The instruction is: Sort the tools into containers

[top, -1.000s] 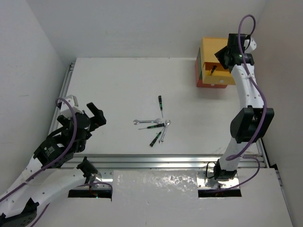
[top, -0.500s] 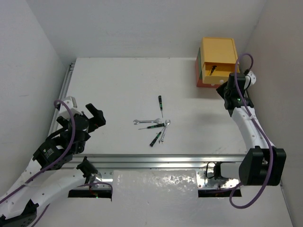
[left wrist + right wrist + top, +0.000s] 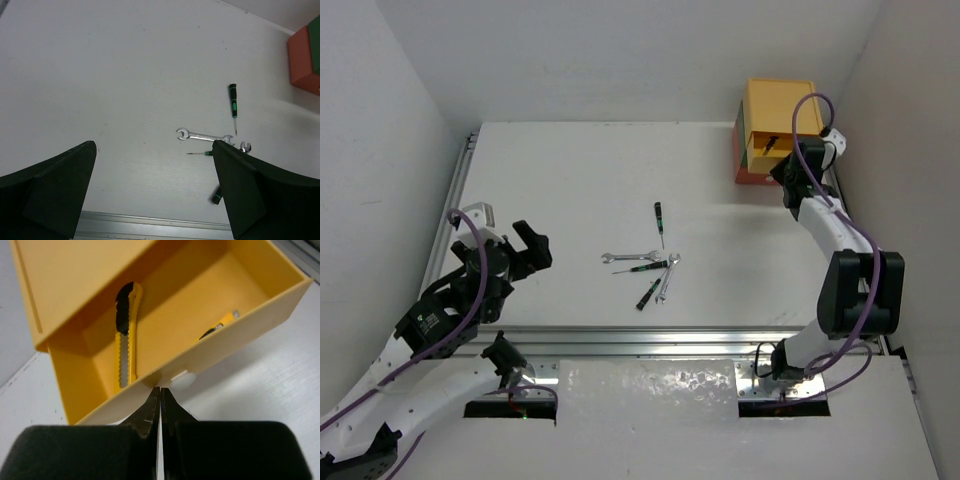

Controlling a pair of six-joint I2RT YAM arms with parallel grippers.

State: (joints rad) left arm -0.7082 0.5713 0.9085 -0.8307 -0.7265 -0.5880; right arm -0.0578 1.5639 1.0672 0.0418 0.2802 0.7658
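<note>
Right wrist view, looking straight along the right gripper [image 3: 160,390]: jaws pressed flat together with nothing between them, tips up at the lower edge of the front wall of the yellow drawer [image 3: 235,335], just left of its white knob [image 3: 181,379]; cannot tell whether touching or just short of it. Finds the drawer standing open, with the utility knife [image 3: 125,335] lying lengthwise along one side and a smaller yellow-black utility knife on the floor towards the other. Puts the front wall dead ahead of the closed tips, so reads as a push to slide the drawer home along its long axis, away from the arm's base towards the far wall; calls for tips kept square on the wall, not slipping under it or off past the knob. From the top external view, places the stack in the far right corner of the white table [image 3: 560,180], close by the right wall, with scant room on that side and plenty to the left. Catches in the left wrist view the green drawer [image 3: 316,50] and orange-red drawer [image 3: 302,60] of the same stack. Shows the left gripper [image 3: 532,247] spread wide and empty over the table's left side, well apart from the stack yet the nearer arm to the loose tools in the middle: a silver wrench [image 3: 204,135], a second wrench [image 3: 245,147] half hidden behind a finger, one thin black-green screwdriver [image 3: 232,97] lying apart, two more close in among the wrenches, all flat on smooth board, likely hard to get a finger under.
</note>
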